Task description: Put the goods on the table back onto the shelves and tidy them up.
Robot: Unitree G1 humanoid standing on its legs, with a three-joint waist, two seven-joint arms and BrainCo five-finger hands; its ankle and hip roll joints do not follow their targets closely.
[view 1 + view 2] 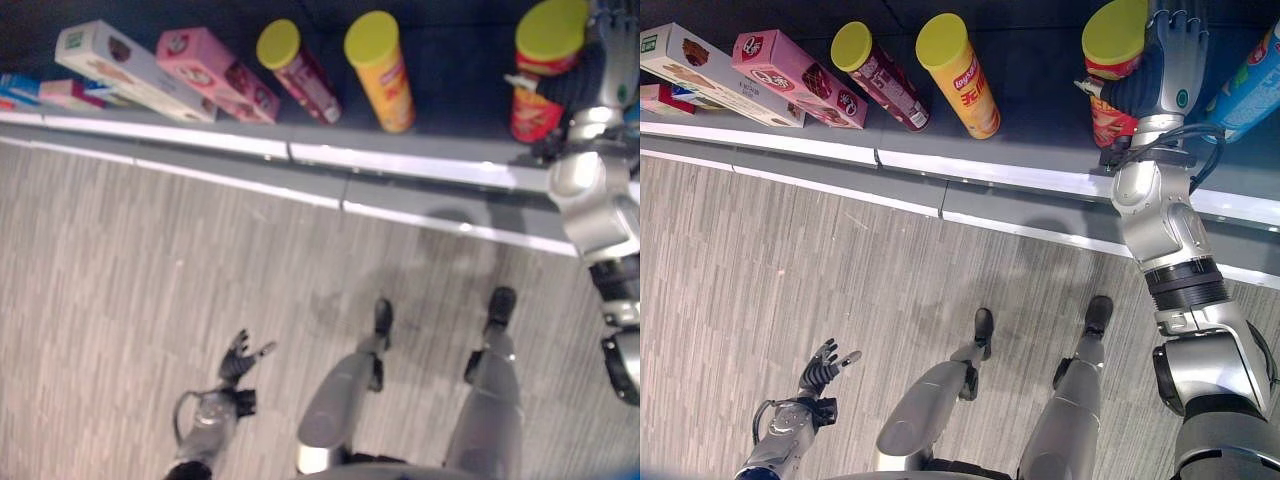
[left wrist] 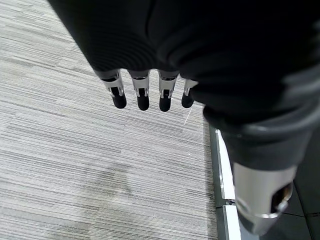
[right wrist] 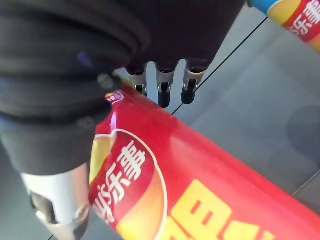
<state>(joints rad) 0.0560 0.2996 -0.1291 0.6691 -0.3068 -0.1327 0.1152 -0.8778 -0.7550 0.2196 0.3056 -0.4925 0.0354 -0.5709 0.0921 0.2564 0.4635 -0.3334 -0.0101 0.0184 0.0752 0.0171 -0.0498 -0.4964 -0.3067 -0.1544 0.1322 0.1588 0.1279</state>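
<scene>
Even, diffuse light from overhead lit the scene, bright on the grey floor and dimmer over the dark shelf. Soft shadows lay on the floor below the white shelf edge, which caught a pale glare. The left eye view was hazy and smeared, the right eye view crisper. In the right wrist view the red can carried a glossy highlight, and the hand's dark cover was blurred from closeness.
</scene>
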